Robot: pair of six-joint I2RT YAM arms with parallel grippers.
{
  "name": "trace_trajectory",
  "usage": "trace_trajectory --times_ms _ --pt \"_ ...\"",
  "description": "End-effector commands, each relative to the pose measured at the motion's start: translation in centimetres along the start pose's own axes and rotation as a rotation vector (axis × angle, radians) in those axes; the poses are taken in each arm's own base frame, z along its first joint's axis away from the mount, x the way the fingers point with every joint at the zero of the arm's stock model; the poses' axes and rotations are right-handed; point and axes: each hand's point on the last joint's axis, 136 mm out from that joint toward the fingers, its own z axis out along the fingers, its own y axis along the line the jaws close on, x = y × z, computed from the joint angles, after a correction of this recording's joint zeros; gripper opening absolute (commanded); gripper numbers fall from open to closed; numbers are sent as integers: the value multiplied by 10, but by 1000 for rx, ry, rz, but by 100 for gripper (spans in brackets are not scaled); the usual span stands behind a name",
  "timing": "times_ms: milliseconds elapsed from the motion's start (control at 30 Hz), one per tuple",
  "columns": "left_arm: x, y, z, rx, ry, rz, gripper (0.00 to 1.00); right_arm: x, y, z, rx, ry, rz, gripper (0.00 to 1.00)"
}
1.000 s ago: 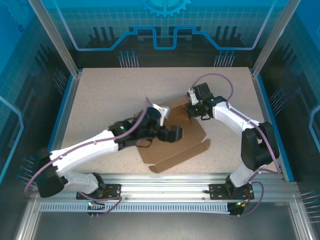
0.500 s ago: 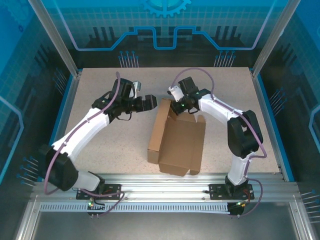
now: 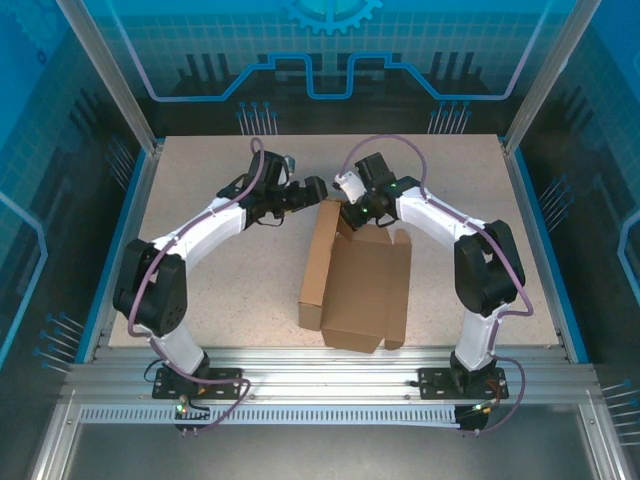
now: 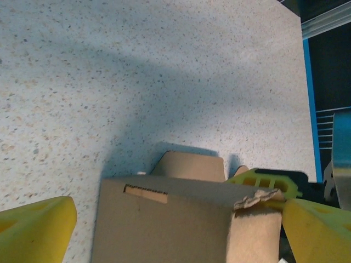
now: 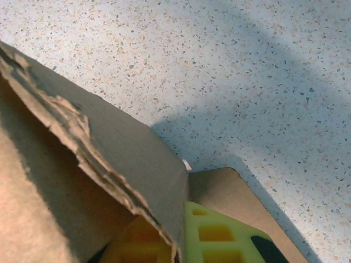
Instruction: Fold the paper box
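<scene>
Your box (image 3: pixel 365 280) lies on the worktop (image 3: pixel 210 280), a little right of centre and closer to the near edge than the far one. Its main panel is flat, the long left panel looks folded up, and a flap (image 3: pixel 345 215) rises at the far end.

Your right claw (image 3: pixel 352 212) is clamped tight on that far flap. From the right wrist you see the flap's ragged edge (image 5: pixel 71 137) pinched against a yellow-green finger (image 5: pixel 214 235).

Your left claw (image 3: pixel 311 192) sits at the box's far left corner with its jaws spread wide and nothing gripped. From the left wrist its yellow fingers (image 4: pixel 35 230) straddle the box's end. The left one stands apart from the cardboard and the right one is just beside the torn corner. A slit (image 4: pixel 145 193) shows in the face between them.
</scene>
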Motion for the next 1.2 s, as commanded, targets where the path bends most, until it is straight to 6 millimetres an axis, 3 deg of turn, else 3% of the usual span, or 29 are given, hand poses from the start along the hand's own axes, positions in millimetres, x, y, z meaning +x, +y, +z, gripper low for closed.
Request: trace_trajectory --times_ms 0,333,700,900,1167 --pt "-14 -19 12 44 -39 -10 97 -1 7 2 -12 6 -17 5" --pt "-4 -6 43 6 -24 -22 97 1 6 6 -8 7 6 7" --pt "9 6 57 -14 -18 -26 95 0 6 0 -8 -16 61 17" --pt "19 14 61 -28 -2 -13 95 -9 9 -22 -35 -52 86 30" --pt "25 20 62 -34 5 -11 95 -5 10 -65 -65 -119 111 36"
